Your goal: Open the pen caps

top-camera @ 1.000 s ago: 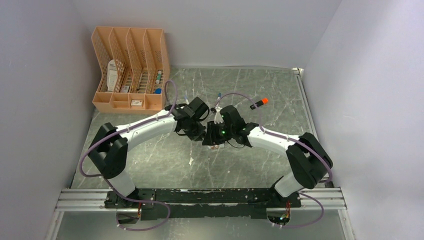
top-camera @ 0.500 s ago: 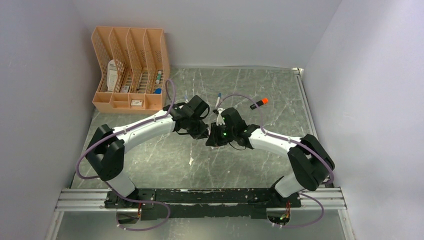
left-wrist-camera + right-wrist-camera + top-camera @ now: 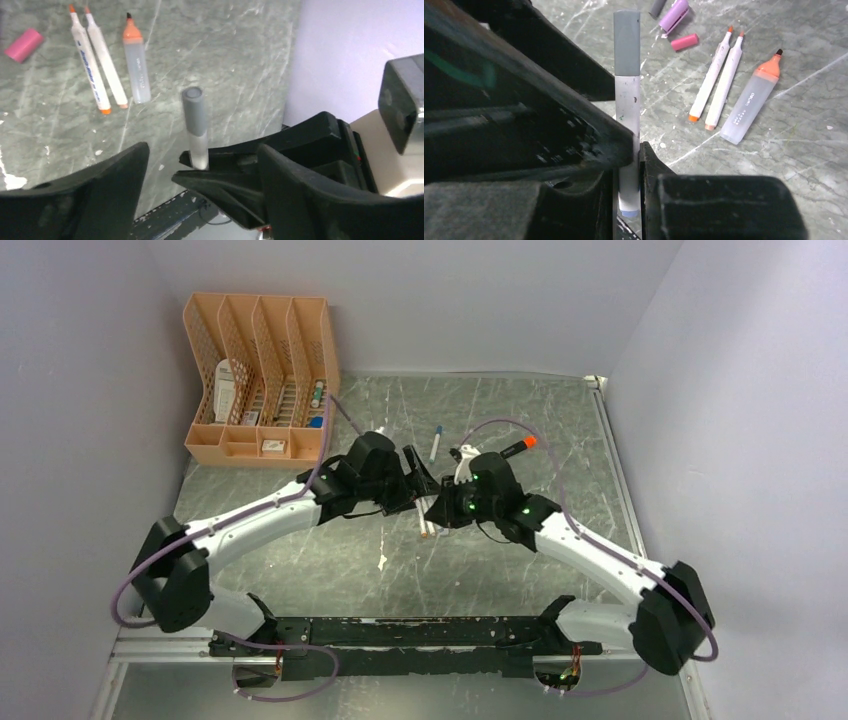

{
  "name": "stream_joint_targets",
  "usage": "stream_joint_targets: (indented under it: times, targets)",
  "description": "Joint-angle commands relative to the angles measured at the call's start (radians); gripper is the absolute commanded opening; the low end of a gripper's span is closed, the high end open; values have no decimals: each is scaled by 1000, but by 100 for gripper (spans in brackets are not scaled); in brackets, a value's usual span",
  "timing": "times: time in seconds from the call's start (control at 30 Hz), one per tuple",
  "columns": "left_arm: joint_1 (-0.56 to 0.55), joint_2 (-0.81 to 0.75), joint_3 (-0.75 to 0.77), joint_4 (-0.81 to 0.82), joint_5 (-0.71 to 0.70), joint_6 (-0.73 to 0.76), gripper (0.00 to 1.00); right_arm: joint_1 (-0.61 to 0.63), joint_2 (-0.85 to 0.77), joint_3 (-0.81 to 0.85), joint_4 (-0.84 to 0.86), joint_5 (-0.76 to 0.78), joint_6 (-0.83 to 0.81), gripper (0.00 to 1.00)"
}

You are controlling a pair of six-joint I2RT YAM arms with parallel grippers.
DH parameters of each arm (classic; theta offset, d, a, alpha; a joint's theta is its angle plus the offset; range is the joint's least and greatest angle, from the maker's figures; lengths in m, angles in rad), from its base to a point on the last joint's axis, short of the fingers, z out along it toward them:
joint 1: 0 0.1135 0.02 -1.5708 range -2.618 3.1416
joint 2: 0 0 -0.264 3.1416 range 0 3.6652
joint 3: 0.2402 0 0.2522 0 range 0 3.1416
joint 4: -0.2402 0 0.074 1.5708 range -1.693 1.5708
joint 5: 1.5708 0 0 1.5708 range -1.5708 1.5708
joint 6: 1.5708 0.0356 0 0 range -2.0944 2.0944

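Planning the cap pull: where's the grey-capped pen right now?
The grey-capped pen is clamped in the right gripper, centre of the right wrist view, left of the loose pens lying on the table. The open left gripper brackets it without touching.

Held pen half lost to view above the grey marbled worktop
In the right wrist view the lower part of the slim white pen barrel is hidden between the black fingers of the right claw, and a stubby dark grey plastic cap is cut by the top edge. The fingers of the left claw are blurred and cropped at the bottom. From above, the items in the orange slotted plastic file rack are too small to name.
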Motion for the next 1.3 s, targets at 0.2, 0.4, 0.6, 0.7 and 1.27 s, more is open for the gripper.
stream_joint_targets:
  times: [0.2,0.4,0.6,0.7,1.27]
  targets:
    - [43,-206,-104,199,66,185,100,7,-300,-116,-80,17,-3,0]
    - [95,-263,-309,611,252,99,100,6,-472,-180,2,-81,24,0]
    - [95,-287,-382,806,349,127,98,5,-535,-210,139,-202,86,0]
    - [98,-304,-391,813,349,140,98,6,-511,-208,167,-211,94,0]
    - [124,-397,-457,800,299,151,95,6,-422,-189,142,-145,88,0]
